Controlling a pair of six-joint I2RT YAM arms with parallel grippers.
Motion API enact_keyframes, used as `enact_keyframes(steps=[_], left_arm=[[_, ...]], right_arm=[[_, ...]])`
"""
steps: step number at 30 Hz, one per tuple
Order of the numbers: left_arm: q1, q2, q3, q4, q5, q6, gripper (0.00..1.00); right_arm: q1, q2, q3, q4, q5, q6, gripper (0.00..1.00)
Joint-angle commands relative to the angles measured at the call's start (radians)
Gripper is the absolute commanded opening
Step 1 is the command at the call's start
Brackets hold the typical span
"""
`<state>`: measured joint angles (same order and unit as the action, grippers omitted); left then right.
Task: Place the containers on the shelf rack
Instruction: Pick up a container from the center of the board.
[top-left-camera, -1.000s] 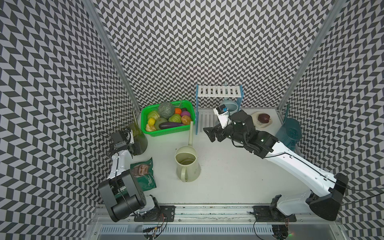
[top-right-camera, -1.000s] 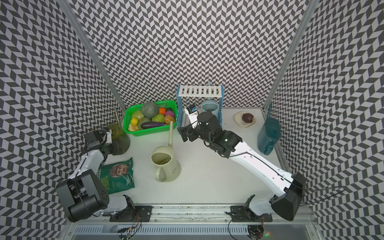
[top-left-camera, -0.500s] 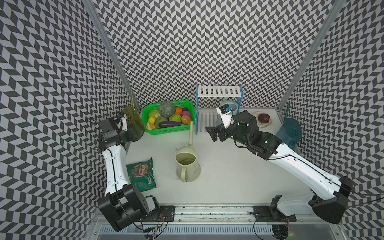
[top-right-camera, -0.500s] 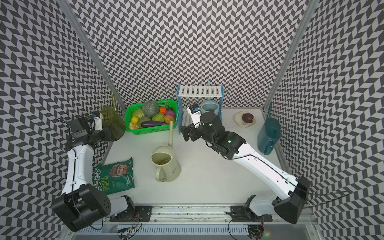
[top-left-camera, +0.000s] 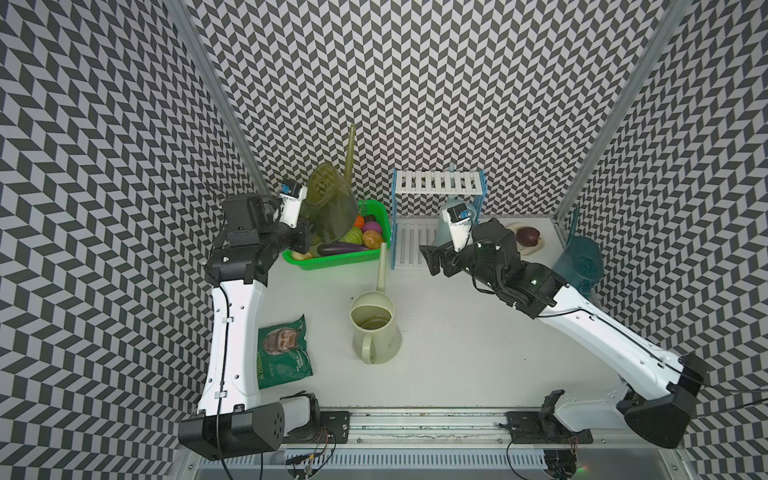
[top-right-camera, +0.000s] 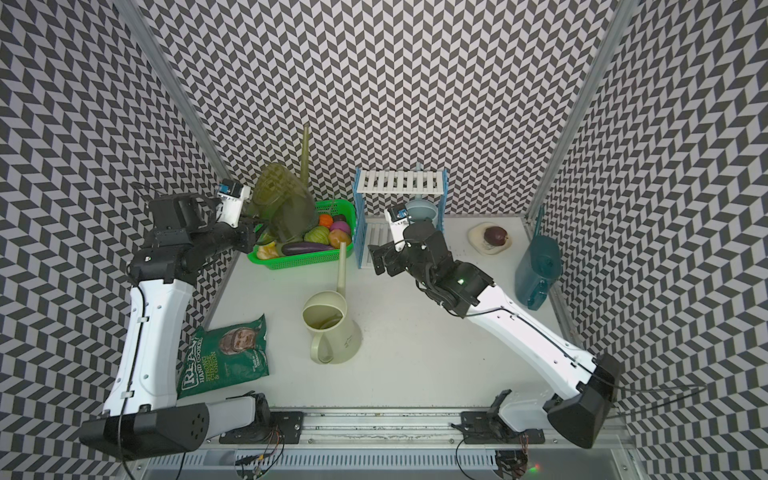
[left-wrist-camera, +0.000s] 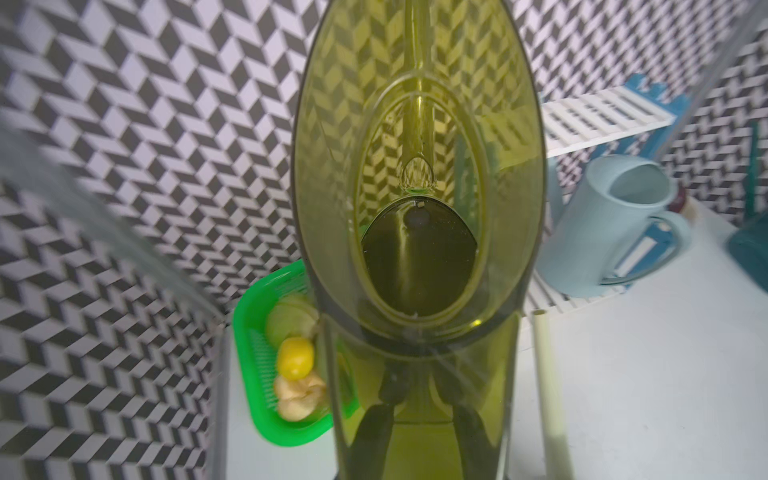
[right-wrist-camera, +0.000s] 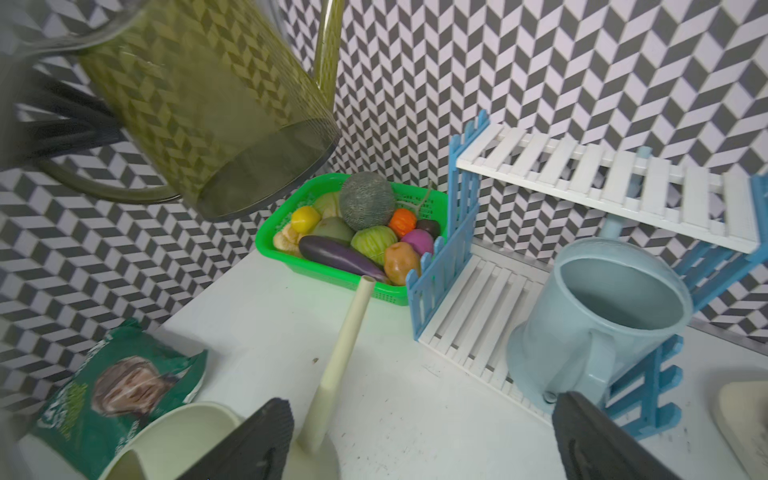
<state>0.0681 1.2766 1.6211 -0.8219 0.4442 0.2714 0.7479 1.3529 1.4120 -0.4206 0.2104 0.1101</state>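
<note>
Chevron-patterned walls; left gripper pinches translucent olive can aloft; right gripper fingers spread, empty.

Basket left of shelf rack, watering can on its lower shelf

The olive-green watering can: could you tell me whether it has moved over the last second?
Yes. The olive-green watering can has risen and shifted toward the green basket, and now overlaps its left end in both top views.
</note>
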Motion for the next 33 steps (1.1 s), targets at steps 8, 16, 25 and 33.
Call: enact_keyframes(steps=[8,16,25,33], left_arm=[[-0.241,0.037,0.132,-0.036,0.022,-0.042,0.13],[-0.475,0.050,0.043,-0.054,-0.056,-0.143,0.13],[-0.594,0.025,-0.090,0.056,-0.132,-0.310,0.13],[-0.724,-0.014,-0.207,0.132,-0.327,-0.479,0.13]], right_arm=[[-0.129,-0.100,-0.030,0.027,0.052,0.051,1.00],[-0.197,-0.153,-0.045,0.000,0.083,0.054,1.00],[-0.212,-0.180,-0.057,-0.008,0.092,0.053,1.00],[-0.213,-0.187,-0.081,-0.009,0.069,0.053,1.00]])
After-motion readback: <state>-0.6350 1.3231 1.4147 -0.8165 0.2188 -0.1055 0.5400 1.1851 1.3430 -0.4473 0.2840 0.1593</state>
